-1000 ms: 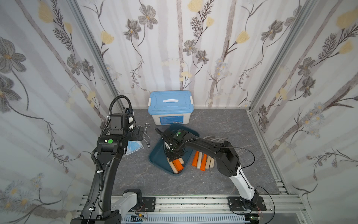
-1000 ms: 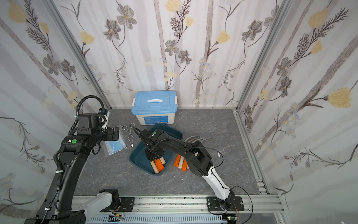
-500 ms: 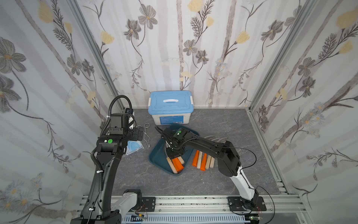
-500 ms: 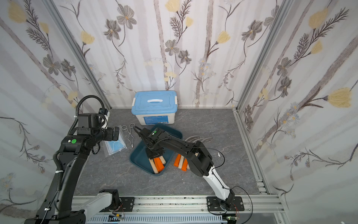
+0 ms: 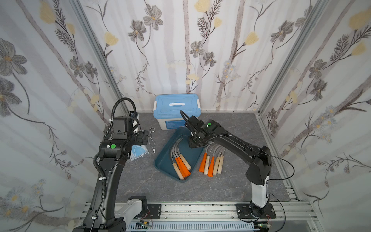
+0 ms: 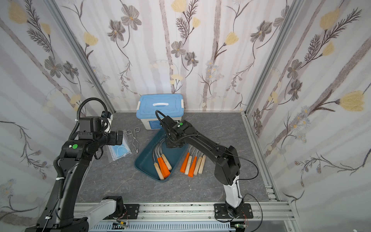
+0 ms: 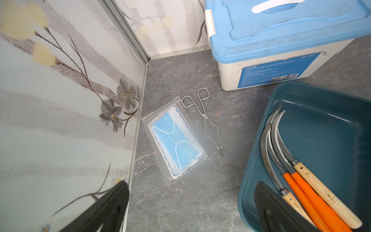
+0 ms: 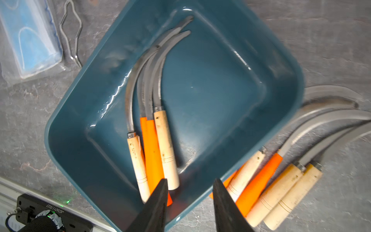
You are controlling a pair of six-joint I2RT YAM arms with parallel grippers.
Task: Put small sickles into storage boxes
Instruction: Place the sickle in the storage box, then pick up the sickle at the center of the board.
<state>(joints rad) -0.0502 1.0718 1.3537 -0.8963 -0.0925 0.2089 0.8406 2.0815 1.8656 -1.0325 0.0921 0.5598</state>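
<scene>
The storage box, a dark teal tray (image 5: 162,155) (image 6: 143,160) (image 8: 210,90) (image 7: 325,128), lies mid-table. Several small sickles (image 5: 180,161) (image 6: 162,160) (image 8: 152,140) (image 7: 301,180) lie inside it, handles toward the front, some orange and some wooden. Several more sickles (image 5: 210,162) (image 6: 193,163) (image 8: 271,176) lie side by side on the table just right of the tray. My right gripper (image 5: 195,143) (image 6: 173,143) (image 8: 191,180) hovers over the tray's far right part, open with nothing between its fingers. My left gripper (image 5: 143,138) (image 6: 118,137) (image 7: 190,183) hangs wide open and empty, left of the tray.
A white box with a light-blue lid (image 5: 176,108) (image 7: 281,30) stands against the back wall behind the tray. Wire tongs (image 5: 152,138) (image 7: 208,122) and a bagged pack of blue masks (image 5: 139,152) (image 7: 174,140) lie left of the tray. Papered walls close in three sides.
My right gripper has drawn back from over the sickles in the tray toward the tray's far right side. The left arm has not moved.
</scene>
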